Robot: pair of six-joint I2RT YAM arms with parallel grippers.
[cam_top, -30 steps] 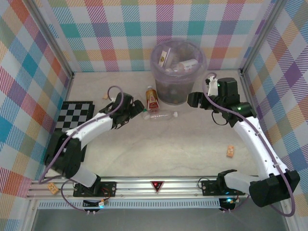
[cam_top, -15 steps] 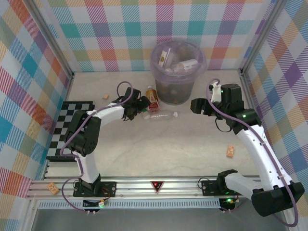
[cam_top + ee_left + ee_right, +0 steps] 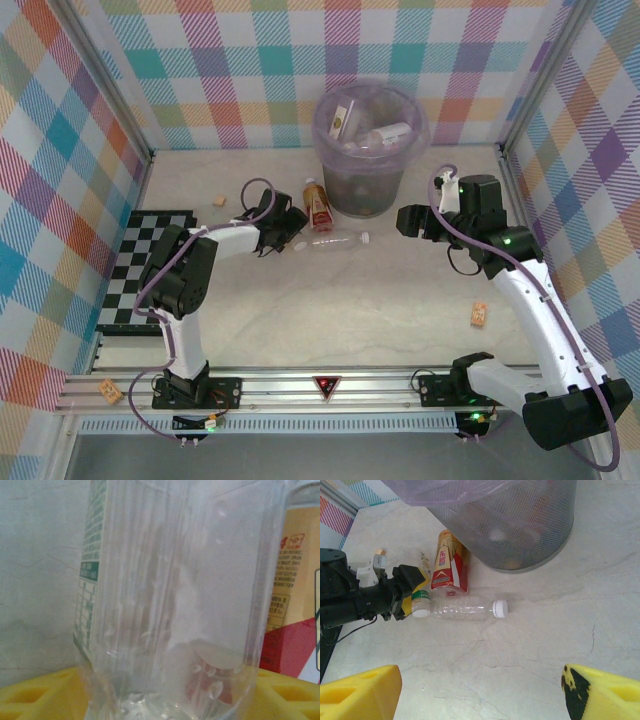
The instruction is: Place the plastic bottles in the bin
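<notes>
Clear ribbed plastic, green-and-white printed label, white cap: the green-labelled bottle (image 3: 165, 605) is sitting low on the surface (image 3: 380, 300), left of the bin (image 3: 372, 190) and in front of it. Its body is lying between the yellow pads of the left gripper (image 3: 285, 232). The jaws are straddling it, but it isn't possible to tell whether they are actually clamping it or just standing around it. From the right wrist camera, its capped end (image 3: 421, 611) is poking out past the left gripper (image 3: 410, 592).

The plain clear bottle (image 3: 335, 241) is lying on its side just beside it, label-less, with its white cap pointing toward the right arm. The red-and-tan bottle (image 3: 318, 205) is lying between that one and the bin's base, near both.

The bin is showing dark wire mesh with a translucent lilac bag liner. Several bottles are already piling up inside it, with a white-labelled bottle (image 3: 388, 132) on top.

The right gripper (image 3: 405, 220) is hanging right of the bin, with its jaws standing wide apart and nothing between them.

One tan block (image 3: 479, 314) is lying near the right arm, well apart from the bottles. A checkerboard (image 3: 150, 250) is lying at the left edge.
</notes>
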